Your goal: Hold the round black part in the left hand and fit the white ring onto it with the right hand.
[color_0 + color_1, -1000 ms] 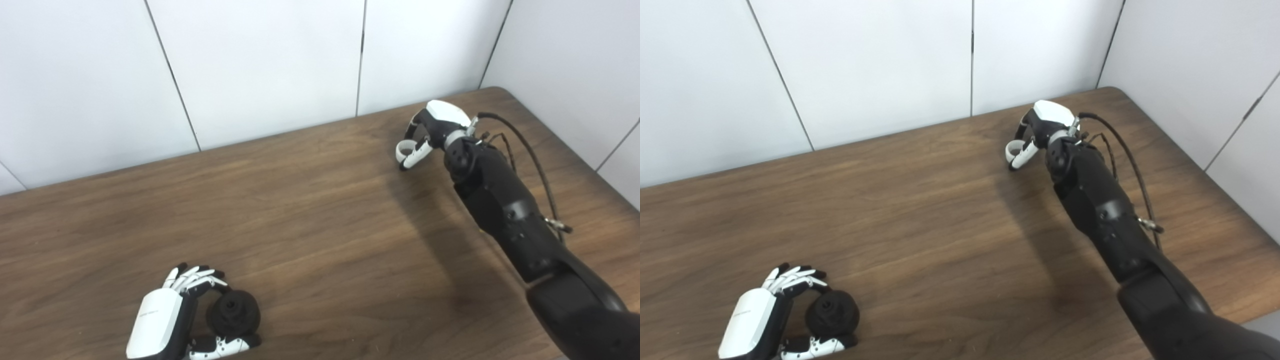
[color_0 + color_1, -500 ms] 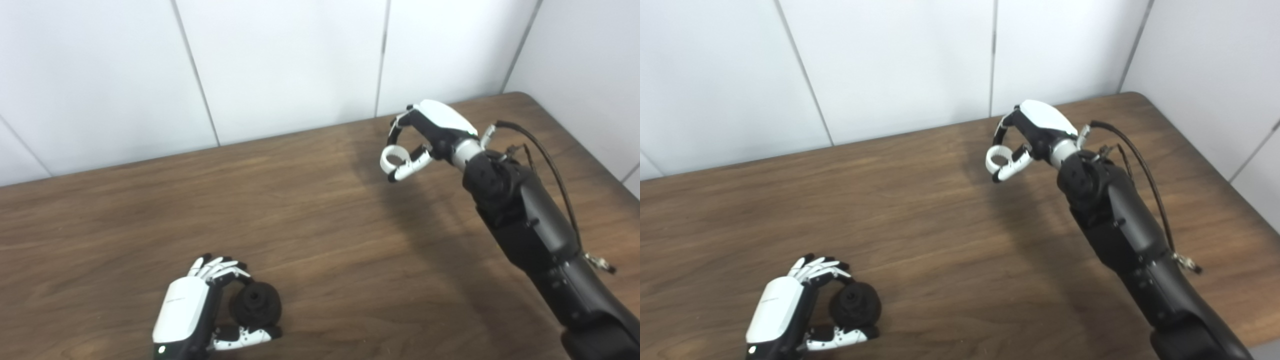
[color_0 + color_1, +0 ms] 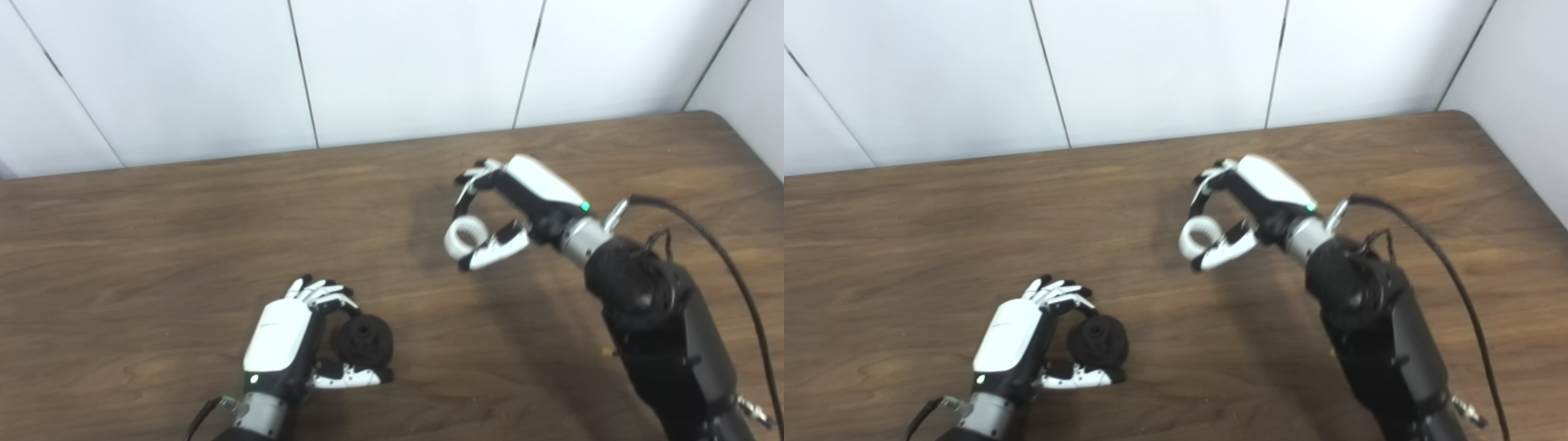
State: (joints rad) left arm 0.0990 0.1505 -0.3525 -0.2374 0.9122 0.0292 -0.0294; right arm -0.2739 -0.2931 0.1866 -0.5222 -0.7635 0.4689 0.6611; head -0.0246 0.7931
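My left hand is low at the front left of the brown table and is shut on the round black part, held between fingers and thumb with its face turned up. My right hand is raised over the table's middle right and is shut on the white ring, pinched between fingers and thumb. The ring is up and to the right of the black part, well apart from it. Both also show in the right eye view: the black part and the white ring.
White wall panels stand behind the table's far edge. A black cable loops beside my right forearm. The table's right corner lies at the far right.
The camera has swung, shifting the whole scene. My right hand has carried the white ring away from the far right corner toward the table's middle, nearer the black part. My left hand still holds the black part.
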